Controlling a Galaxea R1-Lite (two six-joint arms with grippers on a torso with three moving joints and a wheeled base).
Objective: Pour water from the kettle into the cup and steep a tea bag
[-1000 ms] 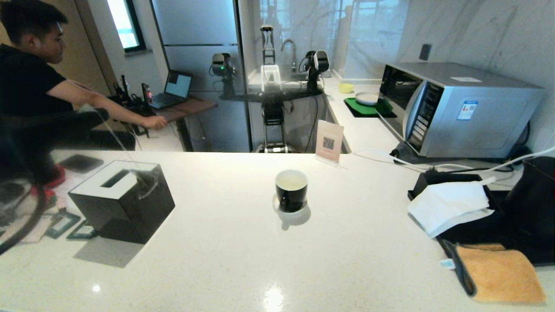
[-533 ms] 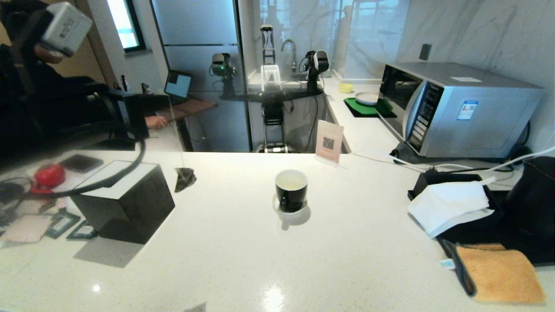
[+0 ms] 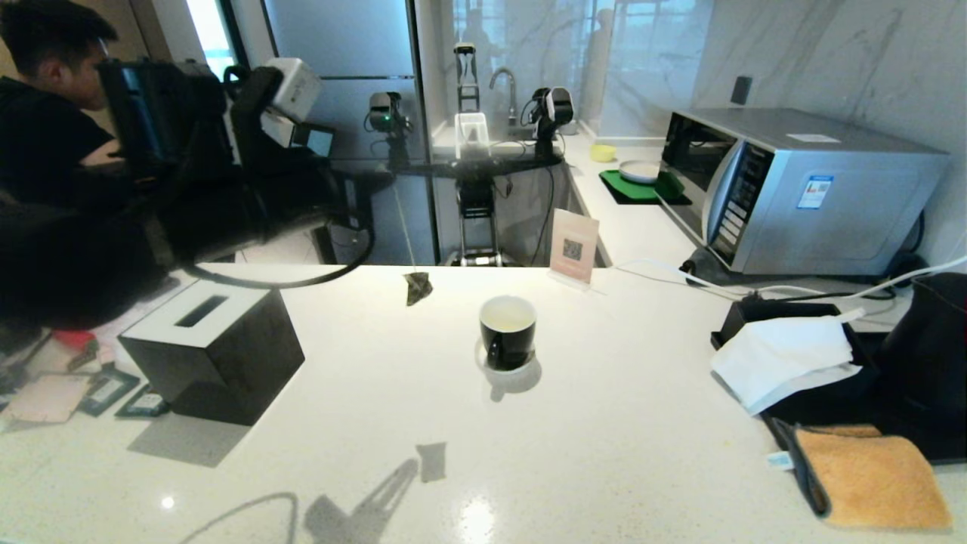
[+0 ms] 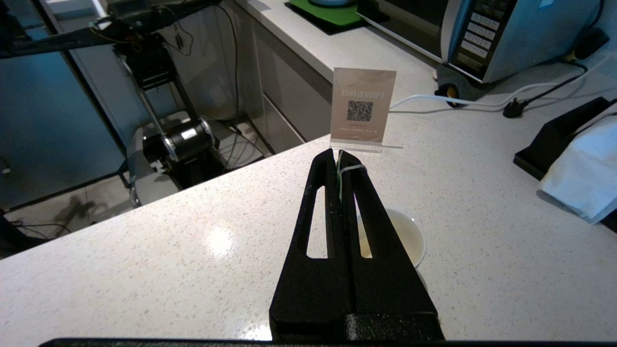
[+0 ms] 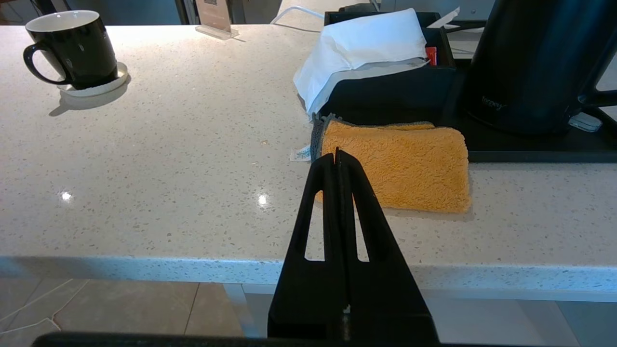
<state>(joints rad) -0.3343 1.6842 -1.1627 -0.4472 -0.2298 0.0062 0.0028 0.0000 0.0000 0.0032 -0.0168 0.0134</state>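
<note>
Above the white counter [image 3: 619, 423], the robot's left gripper [image 4: 337, 161] hangs raised left of centre, its fingers pressed together on the thin string of the tea bag [image 3: 418, 287], which dangles in the air just left of and beyond the cup [image 3: 508, 331]. Pale liquid fills the black cup, which stands on its white saucer [image 3: 517, 370] at mid-counter. At the right edge, the black kettle [image 5: 535, 62] rests on a black tray [image 5: 530, 147] behind an orange cloth [image 5: 400, 166]. Near the counter's front edge, the right gripper [image 5: 337, 156] sits parked, fingers together and empty. A person [image 3: 45, 113] sits at far left.
</note>
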